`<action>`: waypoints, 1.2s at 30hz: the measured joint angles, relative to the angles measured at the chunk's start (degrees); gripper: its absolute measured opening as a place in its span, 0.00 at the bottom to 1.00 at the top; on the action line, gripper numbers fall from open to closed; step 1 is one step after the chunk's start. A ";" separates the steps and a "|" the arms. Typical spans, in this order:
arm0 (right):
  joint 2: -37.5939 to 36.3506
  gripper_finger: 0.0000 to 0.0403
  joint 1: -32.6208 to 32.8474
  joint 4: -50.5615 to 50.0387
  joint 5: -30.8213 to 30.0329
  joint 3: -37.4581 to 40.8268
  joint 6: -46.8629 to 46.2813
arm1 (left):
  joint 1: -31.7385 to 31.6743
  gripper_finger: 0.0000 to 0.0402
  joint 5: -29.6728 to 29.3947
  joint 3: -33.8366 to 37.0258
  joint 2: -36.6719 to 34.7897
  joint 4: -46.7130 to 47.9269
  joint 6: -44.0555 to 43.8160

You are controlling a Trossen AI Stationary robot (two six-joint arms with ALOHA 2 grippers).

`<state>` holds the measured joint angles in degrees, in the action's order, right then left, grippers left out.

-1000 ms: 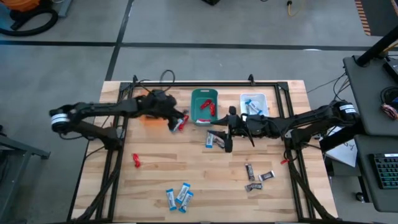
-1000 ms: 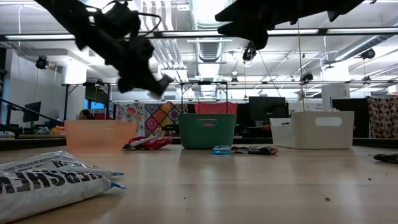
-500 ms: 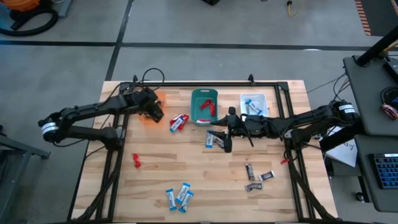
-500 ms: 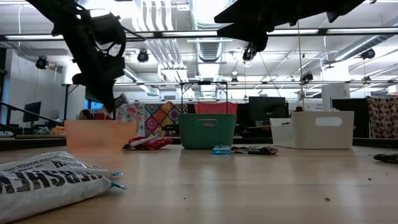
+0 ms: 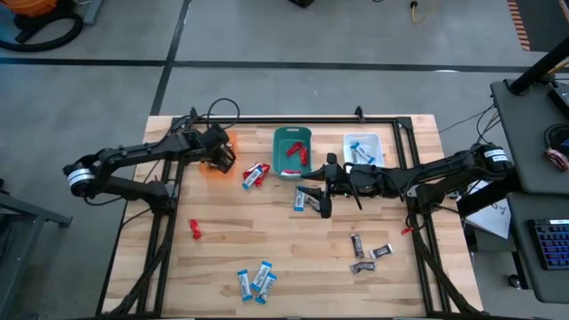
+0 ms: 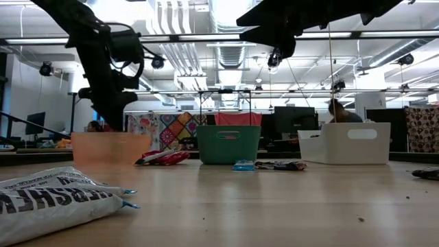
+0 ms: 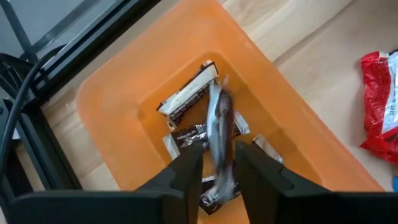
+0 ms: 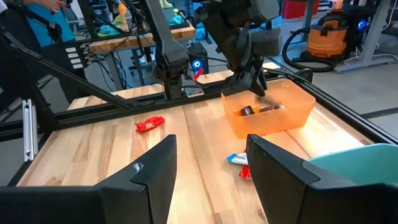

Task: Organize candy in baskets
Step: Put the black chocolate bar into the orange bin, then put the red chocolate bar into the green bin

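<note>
My left gripper (image 7: pixel 219 177) points down into the orange basket (image 7: pixel 124 118), at the table's far left, which holds several dark silver-grey candy bars (image 7: pixel 186 102). Its fingers stand apart, and one blurred grey candy (image 7: pixel 219 124) shows in the gap between them. The teal basket (image 5: pixel 292 151) holds red candy; the whitish basket (image 5: pixel 363 149) holds blue-and-white candy. My right gripper (image 8: pixel 211 180) hangs open and level above the table's middle (image 5: pixel 325 197), with nothing between its fingers. My left gripper comes from above, slanting down into the orange basket. The blurred grey candy (image 7: pixel 217 149) stands upright between the fingers and clear of the basket floor at its upper end. Whether the fingers touch it I cannot tell.
Loose candy lies on the table: red pieces (image 5: pixel 255 175) beside the teal basket, one red (image 5: pixel 195 229) at the left, blue-and-white ones (image 5: pixel 256 281) near the front, dark ones (image 5: pixel 366 251) at the right, a few (image 5: pixel 307 199) under my right gripper. The blue-and-white ones near the front lie near the low camera.
My left gripper has swung from beside the teal basket toward the table's left edge, over the orange basket. It has tipped from nearly level to pointing steeply down, carrying the grey candy with it. The right arm has kept still.
</note>
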<state>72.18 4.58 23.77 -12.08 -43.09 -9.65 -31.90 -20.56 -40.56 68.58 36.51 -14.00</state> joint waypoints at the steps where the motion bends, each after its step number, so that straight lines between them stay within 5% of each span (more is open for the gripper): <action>1: 0.00 0.46 0.00 -0.02 0.00 0.00 0.00 | 0.00 0.21 0.00 0.00 0.16 0.01 0.00; 8: 0.00 0.46 0.00 -1.06 0.02 0.00 -0.49 | 0.03 0.32 0.05 -0.03 -0.16 0.37 -0.56; 16: -0.02 0.46 0.00 -1.23 0.02 0.00 -0.06 | 3.29 0.36 5.74 -6.39 -0.93 14.86 -12.57; 26: -0.02 0.46 0.00 -10.54 0.41 -2.09 1.54 | 23.94 0.34 8.15 -7.78 -0.92 24.32 -40.15; 36: -0.07 0.46 0.04 -11.11 8.09 -2.21 2.93 | 46.20 0.34 11.29 -7.78 1.61 28.97 -71.89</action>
<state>72.12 4.62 12.66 -3.98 -45.30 -6.72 14.30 -9.27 -48.34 70.19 65.48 -85.89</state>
